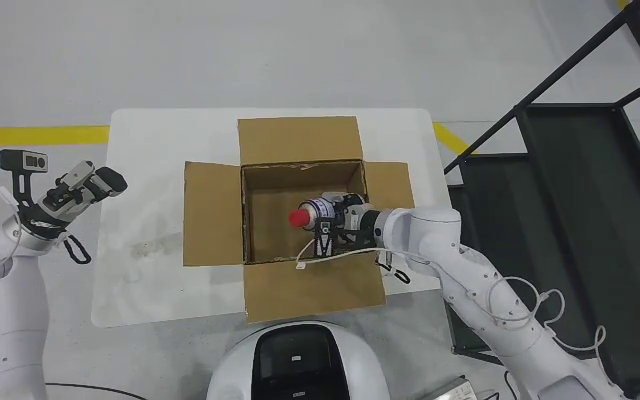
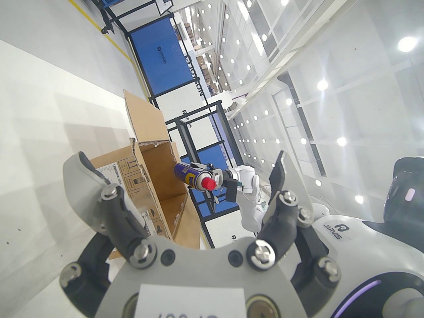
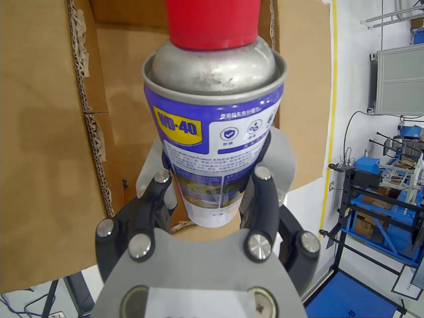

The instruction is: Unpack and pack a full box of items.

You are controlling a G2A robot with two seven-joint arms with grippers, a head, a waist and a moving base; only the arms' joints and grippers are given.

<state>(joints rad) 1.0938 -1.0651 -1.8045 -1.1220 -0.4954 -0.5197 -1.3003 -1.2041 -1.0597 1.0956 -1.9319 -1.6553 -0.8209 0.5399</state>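
Over the open box [image 1: 298, 138] on the bench [image 1: 150, 150], my right gripper [image 1: 335, 224] pinched the spray can [image 1: 318, 212] by its bottom end, the can lying sideways. Well apart from the box, my left gripper [image 1: 100, 183] was spread wide.

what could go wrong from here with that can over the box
1. The right gripper clamps the spray can with its fingers near the can's base. Most of the can's length sticks out beyond them, so it may pivot or slip and fall into the box.
2. The white cable under that wrist hangs by the box's near rim and could snag it.
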